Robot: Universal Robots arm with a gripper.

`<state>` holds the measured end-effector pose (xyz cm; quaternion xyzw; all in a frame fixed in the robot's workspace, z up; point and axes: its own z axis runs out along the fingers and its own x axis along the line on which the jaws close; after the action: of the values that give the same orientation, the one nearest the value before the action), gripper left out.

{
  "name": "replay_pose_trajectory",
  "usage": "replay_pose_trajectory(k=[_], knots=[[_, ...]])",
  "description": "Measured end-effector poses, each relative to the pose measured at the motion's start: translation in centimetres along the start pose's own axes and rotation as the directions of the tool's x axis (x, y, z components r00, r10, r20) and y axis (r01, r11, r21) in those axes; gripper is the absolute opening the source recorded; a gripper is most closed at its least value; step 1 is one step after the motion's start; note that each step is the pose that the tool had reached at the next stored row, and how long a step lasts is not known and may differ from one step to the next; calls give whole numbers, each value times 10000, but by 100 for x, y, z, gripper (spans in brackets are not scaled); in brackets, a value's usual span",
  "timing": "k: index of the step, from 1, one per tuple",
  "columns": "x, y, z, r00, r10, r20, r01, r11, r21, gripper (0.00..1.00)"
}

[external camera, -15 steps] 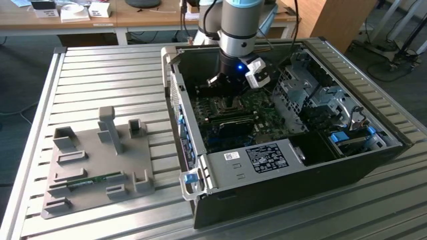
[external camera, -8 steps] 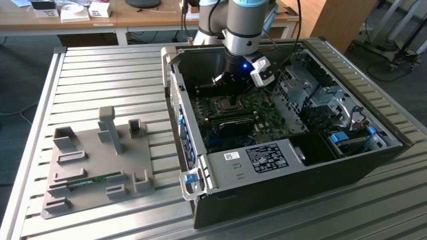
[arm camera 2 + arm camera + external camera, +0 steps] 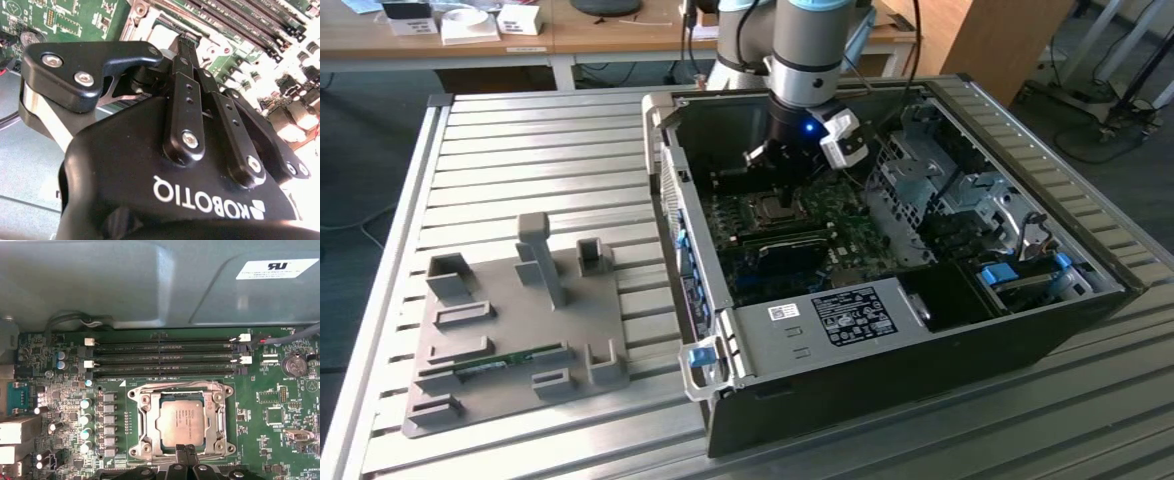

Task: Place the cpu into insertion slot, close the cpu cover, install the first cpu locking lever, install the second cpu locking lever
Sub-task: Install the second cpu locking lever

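Your gripper (image 3: 781, 165) hangs inside the open computer case (image 3: 1014, 330), low over the green circuit board (image 3: 260, 390). In both wrist views its fingers (image 3: 186, 456) are pressed together with nothing between them, their tips at the near edge of the socket. The chip (image 3: 182, 422) lies flat in the socket (image 3: 145, 450), silver top up, and the metal cover frame (image 3: 220, 390) is folded down around it, the chip showing through its window. In the first wrist view the long black memory slots (image 3: 165, 357) run just beyond the socket. On the table (image 3: 560, 130), at the exterior view's left, a grey fixture plate (image 3: 520, 330) sits well apart from the case.
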<state>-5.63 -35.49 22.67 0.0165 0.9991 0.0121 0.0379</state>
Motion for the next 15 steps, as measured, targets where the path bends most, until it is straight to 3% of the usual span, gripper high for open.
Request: replay_pose_trajectory(k=[6,15], knots=[[0,55,2,10000,-55,-1,55,10000,-4,10],[-6,60,3,9989,-471,-11,471,9989,-37,10]])
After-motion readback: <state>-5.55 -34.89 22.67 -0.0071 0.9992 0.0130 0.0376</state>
